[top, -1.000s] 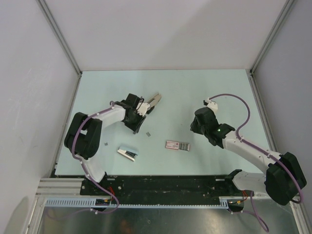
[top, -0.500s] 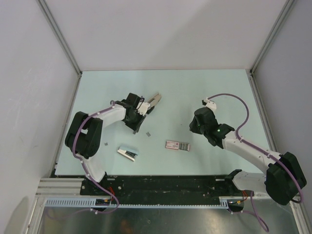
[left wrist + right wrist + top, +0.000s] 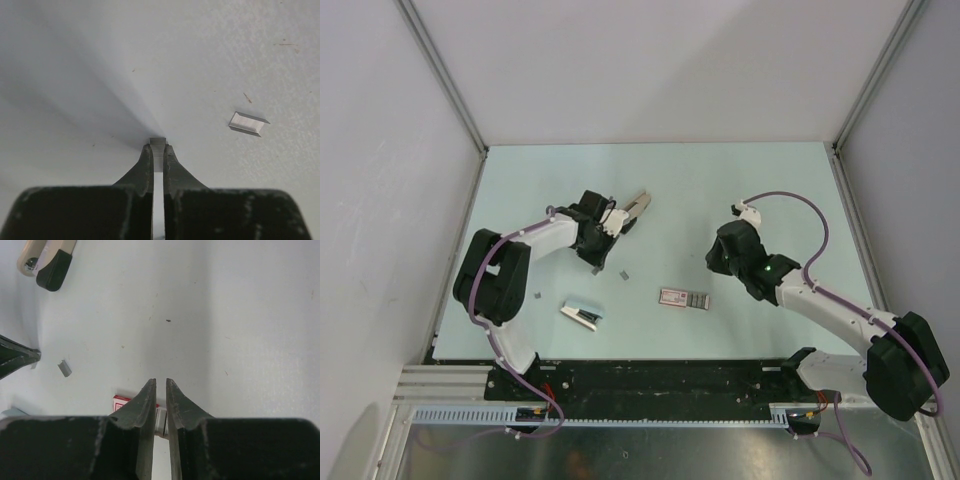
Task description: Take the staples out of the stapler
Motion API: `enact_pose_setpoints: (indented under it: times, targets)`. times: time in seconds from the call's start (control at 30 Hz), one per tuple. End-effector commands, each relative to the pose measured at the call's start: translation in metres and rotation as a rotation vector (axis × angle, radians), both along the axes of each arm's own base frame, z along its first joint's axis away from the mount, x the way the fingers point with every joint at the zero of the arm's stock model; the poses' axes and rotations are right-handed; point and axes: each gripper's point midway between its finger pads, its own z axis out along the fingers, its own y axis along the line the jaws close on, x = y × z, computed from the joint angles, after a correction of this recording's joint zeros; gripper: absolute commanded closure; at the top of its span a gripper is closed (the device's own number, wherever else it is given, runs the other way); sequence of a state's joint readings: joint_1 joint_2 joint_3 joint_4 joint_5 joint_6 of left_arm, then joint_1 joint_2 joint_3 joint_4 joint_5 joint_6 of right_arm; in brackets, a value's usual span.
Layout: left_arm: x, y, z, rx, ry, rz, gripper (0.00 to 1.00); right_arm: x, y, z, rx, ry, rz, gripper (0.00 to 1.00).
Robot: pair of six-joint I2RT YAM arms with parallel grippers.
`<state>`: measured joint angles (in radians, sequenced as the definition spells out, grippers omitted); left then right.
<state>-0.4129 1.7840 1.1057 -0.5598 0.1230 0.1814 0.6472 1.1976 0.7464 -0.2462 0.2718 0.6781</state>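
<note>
**Pale green table (image 3: 740,180): right arm above the staples**

At lower centre of the top view lies the box of staples, and the stapler is farther left. The right gripper (image 3: 161,382) hovers well above the box, with fingers almost together and holding nothing. I judge this is the approach, so next it must open and meet the left gripper. The left gripper (image 3: 158,146) is closed on a thin metal sliver (image 3: 158,190). Since the earlier frame the right wrist has moved slightly left.
</note>
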Motion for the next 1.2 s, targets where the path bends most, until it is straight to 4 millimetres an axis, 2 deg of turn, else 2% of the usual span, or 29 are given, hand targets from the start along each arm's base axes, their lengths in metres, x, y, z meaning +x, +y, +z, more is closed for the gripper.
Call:
enact_pose_setpoints:
  times: [0.0,0.07,0.13,0.27,0.4,0.5,0.63,0.83,0.97,1.17]
  targets:
    - [0.007,-0.018,0.036,-0.104,-0.046,0.001,1.00,0.009,0.019,0.040,0.069,-0.106,0.053,0.81]
    - [0.010,-0.027,0.059,-0.155,-0.074,-0.010,1.00,0.007,0.030,0.048,0.081,-0.129,0.097,0.79]
    - [0.014,-0.039,0.091,-0.233,-0.111,-0.030,1.00,0.004,0.044,0.060,0.109,-0.167,0.155,0.77]
    - [0.015,-0.071,0.168,-0.457,-0.175,-0.098,0.99,-0.007,0.080,0.096,0.217,-0.270,0.318,0.63]
    - [-0.002,-0.099,0.241,-0.728,-0.152,-0.184,0.98,-0.020,0.102,0.138,0.342,-0.359,0.444,0.48]
    - [-0.016,-0.111,0.276,-0.861,-0.096,-0.228,0.98,-0.033,0.113,0.165,0.431,-0.415,0.530,0.41]
    - [-0.034,-0.120,0.304,-0.996,0.014,-0.278,0.99,-0.047,0.121,0.192,0.525,-0.463,0.600,0.36]
    - [-0.060,-0.119,0.347,-1.147,0.139,-0.373,0.99,-0.056,0.123,0.235,0.665,-0.557,0.658,0.33]
    - [-0.077,-0.115,0.361,-1.192,0.184,-0.415,0.98,-0.056,0.116,0.261,0.735,-0.626,0.649,0.32]
    - [-0.097,-0.110,0.372,-1.239,0.266,-0.460,0.95,-0.066,0.120,0.285,0.826,-0.680,0.674,0.34]
